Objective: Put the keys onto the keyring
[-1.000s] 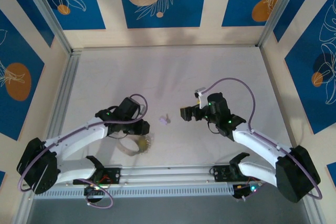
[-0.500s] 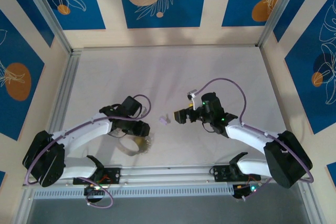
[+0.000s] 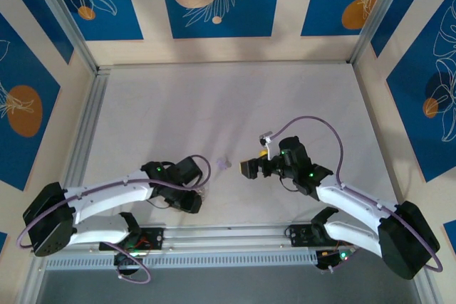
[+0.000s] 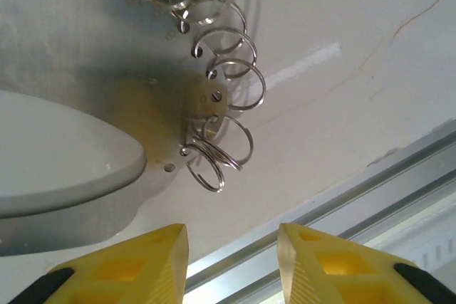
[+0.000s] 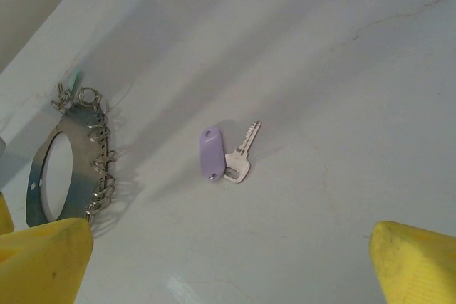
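Observation:
A small silver key (image 5: 241,156) joined to a lilac tag (image 5: 211,153) lies flat on the white table, seen in the top view as a pale speck (image 3: 225,164). The keyring (image 5: 102,149) is a curved grey metal band with several wire split rings (image 4: 228,87) along one edge. My left gripper (image 3: 194,201) hangs over it and hides most of it from above; its yellow fingertips (image 4: 149,265) stand apart with nothing between them, just short of the nearest ring. My right gripper (image 3: 249,169) is open wide right of the key, fingertips (image 5: 417,265) at the frame's corners.
An aluminium rail (image 4: 335,197) runs along the table's near edge, close behind the left fingertips. The white table shows through the oval hole in the keyring band. Metal-framed walls (image 3: 85,55) enclose the table at the sides and back.
The left gripper has swung toward the near edge and now covers the keyring from above. The right gripper has drifted slightly nearer. The key has not moved.

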Robot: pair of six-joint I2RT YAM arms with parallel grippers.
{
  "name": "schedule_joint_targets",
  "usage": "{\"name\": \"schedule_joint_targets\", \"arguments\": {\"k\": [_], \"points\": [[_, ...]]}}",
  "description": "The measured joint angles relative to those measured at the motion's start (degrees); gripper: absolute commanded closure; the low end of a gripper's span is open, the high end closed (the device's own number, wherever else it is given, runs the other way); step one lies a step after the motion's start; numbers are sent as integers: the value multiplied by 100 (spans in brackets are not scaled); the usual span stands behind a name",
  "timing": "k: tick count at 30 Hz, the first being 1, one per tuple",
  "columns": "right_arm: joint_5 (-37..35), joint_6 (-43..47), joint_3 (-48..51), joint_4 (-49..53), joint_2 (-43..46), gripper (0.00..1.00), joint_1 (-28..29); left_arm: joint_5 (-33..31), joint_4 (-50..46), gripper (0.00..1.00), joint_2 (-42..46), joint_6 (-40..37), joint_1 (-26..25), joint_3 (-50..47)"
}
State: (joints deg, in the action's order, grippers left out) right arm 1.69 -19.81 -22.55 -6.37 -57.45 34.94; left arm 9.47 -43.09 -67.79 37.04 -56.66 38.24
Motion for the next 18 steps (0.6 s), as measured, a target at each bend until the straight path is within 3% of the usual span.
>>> {"name": "schedule_joint_targets", "arguments": {"k": [5, 18], "points": [[-26, -17, 74, 4, 42, 1, 0, -166, 17, 71, -363, 59, -240, 20], [-136, -17, 179, 2, 291, 1, 0, -562, 59, 71, -960, -9, -278, 391]]}}
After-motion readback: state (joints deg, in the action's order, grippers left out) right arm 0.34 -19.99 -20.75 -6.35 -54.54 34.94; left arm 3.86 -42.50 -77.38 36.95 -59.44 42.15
